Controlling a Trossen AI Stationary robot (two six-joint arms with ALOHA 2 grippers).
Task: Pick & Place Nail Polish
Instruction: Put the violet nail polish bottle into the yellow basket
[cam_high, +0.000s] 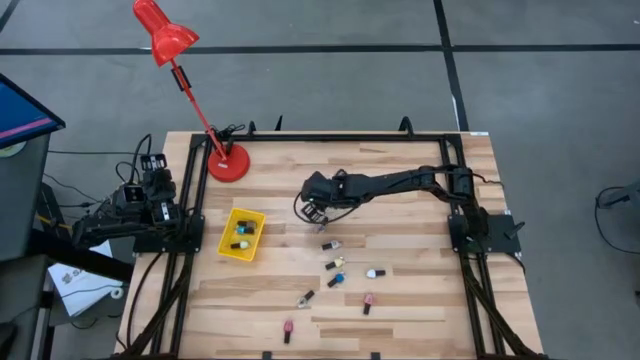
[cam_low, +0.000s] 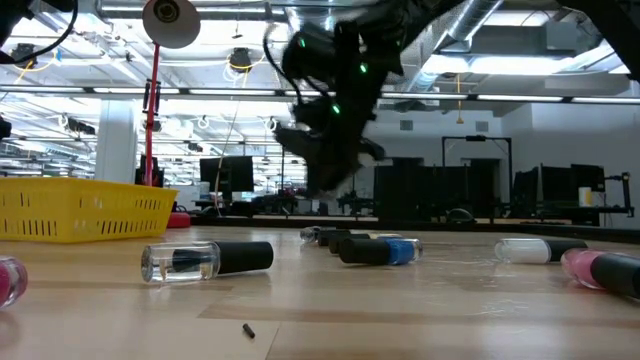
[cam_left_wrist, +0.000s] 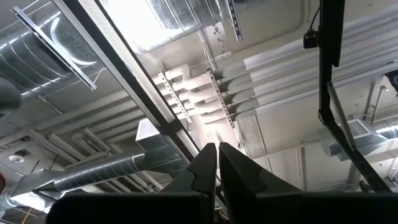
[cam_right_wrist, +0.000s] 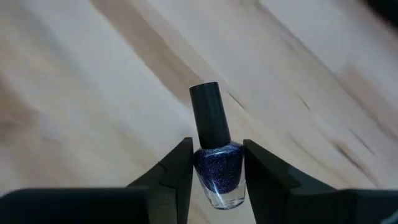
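Centre of the high view, slightly above the scattered bottles: right gripper (cam_high: 318, 212), fingers (cam_right_wrist: 177, 171) closed on a dark blue glitter nail polish bottle (cam_right_wrist: 216, 163), black cap pointing away from the wrist, held clear of the wooden table (cam_high: 420, 290). Destination, judged: yellow basket (cam_high: 243, 235), left of centre, already holding a few bottles. Risk one: the hold sits on the rounded glass body only, so the bottle could pivot or slip out during the carry leftward. Risk two: a release short of the basket rim would send it rolling across the table. Risk three: a low carry could clip the basket wall. Remaining stock: about seven bottles lying loose at lower centre, among them a pale bottle (cam_high: 372, 272) and a pink bottle (cam_high: 367, 302). Left gripper (cam_left_wrist: 217, 163): parked at far left off the table, fingers pressed together, empty, pointing at the ceiling.
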